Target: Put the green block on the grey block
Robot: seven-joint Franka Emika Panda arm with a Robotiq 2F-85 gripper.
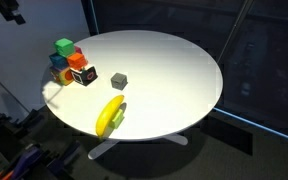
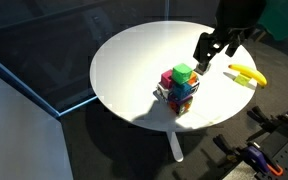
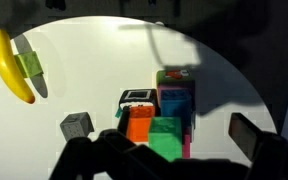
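Gripper [image 2: 213, 50] hangs above the table with its jaws spread wide and nothing between them. Its fingers [image 3: 246, 133] show as dark shapes at the lower edge of the wrist view.

The green block [image 3: 166, 138] lies almost straight below it, framed between the two fingers and a little toward the left one. It is the top piece of a tight cluster [image 2: 180, 92] of coloured blocks, so it sits higher than anything else on the table. Being a cube, it has no long axis to line up with; what matters is squaring the jaws to its flat faces and closing above its neighbours. I judge the next move to be a near-vertical drop.

The grey block [image 3: 77, 125] stands by itself on bare tabletop, out past the left finger in the wrist view. It is near the cluster but clear of it, with a black-and-white patterned cube [image 3: 136, 98] at the cluster's edge on that side. The carry should therefore be short and sideways, lifting high enough to clear that cube.

Farther out the same way, well apart from both blocks, lies a yellow banana [image 3: 12, 65].

The table [image 1: 174, 60] is round, white and smooth, with plenty of open surface around the grey block. Beyond it are dark glass panels [image 1: 184, 20] and dim floor, and nothing there crowds the arm.
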